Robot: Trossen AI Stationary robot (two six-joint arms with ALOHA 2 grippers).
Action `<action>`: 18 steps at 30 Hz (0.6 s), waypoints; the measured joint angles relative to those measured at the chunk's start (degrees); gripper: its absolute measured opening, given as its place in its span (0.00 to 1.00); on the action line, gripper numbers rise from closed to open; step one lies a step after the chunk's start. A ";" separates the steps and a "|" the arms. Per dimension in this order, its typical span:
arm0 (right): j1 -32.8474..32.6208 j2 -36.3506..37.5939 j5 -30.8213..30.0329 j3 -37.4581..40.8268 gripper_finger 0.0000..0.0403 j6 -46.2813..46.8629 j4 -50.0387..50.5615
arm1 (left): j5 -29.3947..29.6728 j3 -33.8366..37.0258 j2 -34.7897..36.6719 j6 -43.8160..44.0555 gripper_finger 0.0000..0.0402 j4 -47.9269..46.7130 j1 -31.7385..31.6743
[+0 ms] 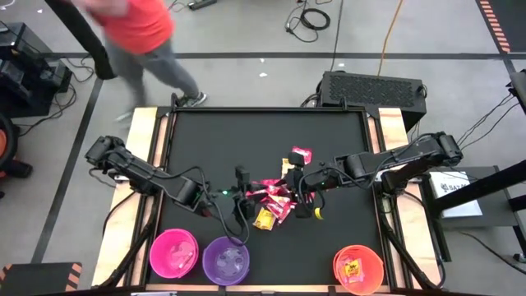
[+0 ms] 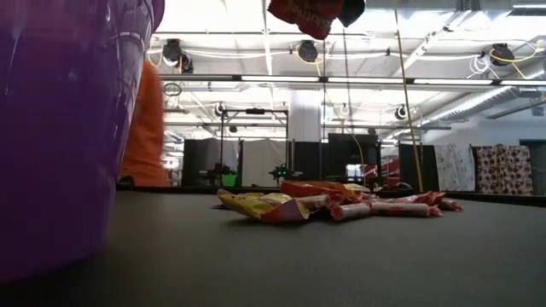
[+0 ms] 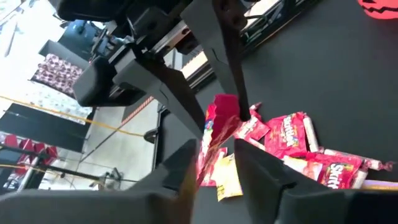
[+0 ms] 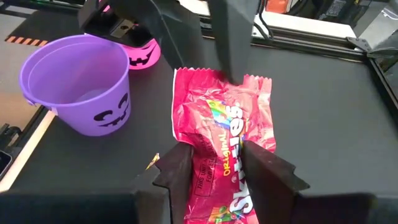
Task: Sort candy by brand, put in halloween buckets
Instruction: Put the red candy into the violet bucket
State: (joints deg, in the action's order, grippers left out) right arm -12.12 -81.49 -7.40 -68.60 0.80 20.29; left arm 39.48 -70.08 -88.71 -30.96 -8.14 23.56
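High view: overhead, straight down, whole desk [image 1: 329, 131] and both arms, floor around

Low view: desk-top level, looks across into room; purple bucket [image 2: 60, 128] very near at frame left, candy pile [image 2: 333, 205] mid-distance

Left wrist view: close, tilted, past own fingers at same pile

Right wrist view: close, past own fingers at red packet [image 4: 227, 149], purple bucket beyond

All but right wrist view share pile

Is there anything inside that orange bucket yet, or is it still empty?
Not empty. From above, the orange bucket holds at least one yellow candy packet on its bottom. How many lie there cannot be told.
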 joint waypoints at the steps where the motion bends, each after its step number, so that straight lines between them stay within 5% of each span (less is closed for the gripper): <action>1: 0.00 0.02 0.00 0.00 0.33 0.00 0.00 | -0.01 0.00 0.00 0.00 0.21 -0.02 -0.03; 7: 0.00 0.02 -0.02 0.00 0.33 0.00 -0.07 | -0.04 0.00 0.00 -0.46 0.02 -0.09 -0.01; 18: -0.43 0.02 -0.04 0.00 0.46 0.78 0.07 | 0.20 0.00 0.00 -1.05 0.01 -2.66 0.03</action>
State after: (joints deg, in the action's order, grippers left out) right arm -12.55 -81.47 -7.44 -68.60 1.58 20.36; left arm 39.68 -70.08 -88.71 -32.01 -10.80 23.59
